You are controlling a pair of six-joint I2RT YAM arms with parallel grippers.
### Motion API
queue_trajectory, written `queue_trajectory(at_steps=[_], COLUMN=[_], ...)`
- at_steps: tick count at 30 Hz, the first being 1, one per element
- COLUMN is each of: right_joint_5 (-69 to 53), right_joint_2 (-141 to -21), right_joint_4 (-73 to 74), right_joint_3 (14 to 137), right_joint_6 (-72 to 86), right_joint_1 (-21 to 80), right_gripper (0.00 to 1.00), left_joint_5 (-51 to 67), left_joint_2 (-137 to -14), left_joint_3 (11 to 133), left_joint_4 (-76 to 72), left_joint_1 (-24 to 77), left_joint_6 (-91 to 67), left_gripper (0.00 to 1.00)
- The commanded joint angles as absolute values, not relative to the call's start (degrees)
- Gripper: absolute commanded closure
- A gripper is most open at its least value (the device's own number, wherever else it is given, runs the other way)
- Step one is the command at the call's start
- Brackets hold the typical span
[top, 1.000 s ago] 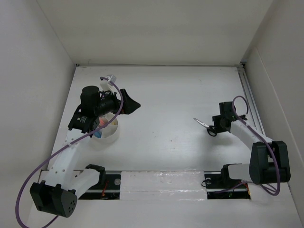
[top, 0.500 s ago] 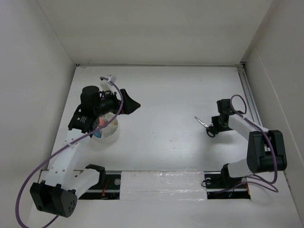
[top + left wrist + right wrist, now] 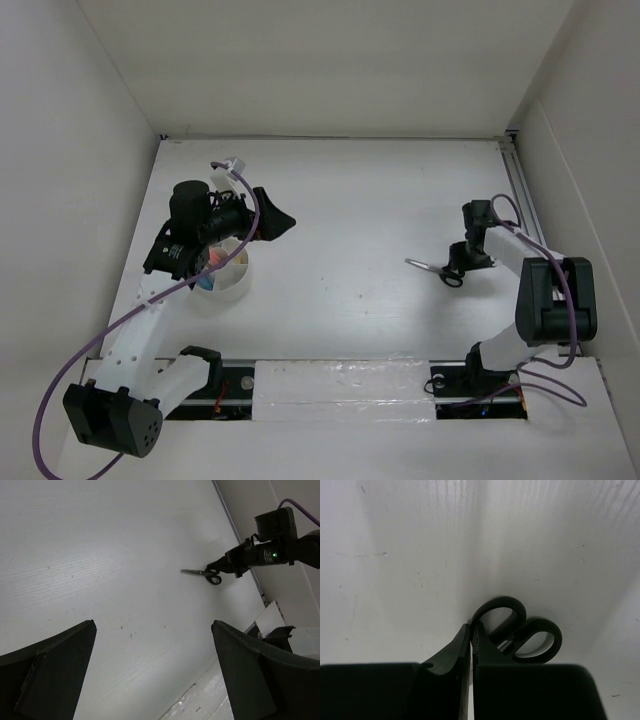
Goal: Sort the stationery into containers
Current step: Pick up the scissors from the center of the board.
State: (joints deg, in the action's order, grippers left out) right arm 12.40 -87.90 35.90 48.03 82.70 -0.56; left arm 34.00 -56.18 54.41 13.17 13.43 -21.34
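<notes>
The small black-handled scissors (image 3: 437,270) are off to the right on the table, blades pointing left. My right gripper (image 3: 460,260) is shut on them near the pivot. In the right wrist view the two handle loops (image 3: 520,630) stick out just past the shut fingertips of the right gripper (image 3: 471,635). The scissors (image 3: 202,573) also show far off in the left wrist view. My left gripper (image 3: 275,222) is open and empty, held above the table beside the round white tub (image 3: 232,287). The tub holds colourful markers (image 3: 207,270), partly hidden by the left arm.
A metal rail (image 3: 525,200) runs along the table's right edge. White walls close in the left, back and right. A taped strip (image 3: 340,385) lies along the near edge between the arm bases.
My right gripper has shifted slightly and turned, and the scissors have swung with it so the blades point more to the left. The left arm has not moved.
</notes>
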Motion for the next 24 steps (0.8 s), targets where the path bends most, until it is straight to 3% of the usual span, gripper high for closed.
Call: queue_trajectory(at_steps=[1,7,11,24], right_joint_5=[12.05,12.12,14.49,8.35], right_joint_2=[-90.44,-89.04,-87.63,-83.93], right_joint_4=[39.73,33.95,32.35,28.91], right_joint_3=[48.6,49.13,54.48,79.97], right_joint_6=[79.37,73.23,64.01,32.81], right_joint_1=[-2.01,-1.33,1.4,24.94], right_gripper=[1.0,1.0,1.0,1.0], left_joint_5=[34.37,33.22,39.52,47.99], left_joint_2=[-55.55,-54.49,-55.11,-56.34], left_joint_3=[56.95,56.95,55.73,54.59], left_joint_4=[12.3,12.3,11.16,8.17], left_joint_1=[13.45,13.45,13.45,18.72], left_joint_6=[-20.13,-20.13,-20.13,-18.28], left_gripper=[0.0,0.0,0.0,0.0])
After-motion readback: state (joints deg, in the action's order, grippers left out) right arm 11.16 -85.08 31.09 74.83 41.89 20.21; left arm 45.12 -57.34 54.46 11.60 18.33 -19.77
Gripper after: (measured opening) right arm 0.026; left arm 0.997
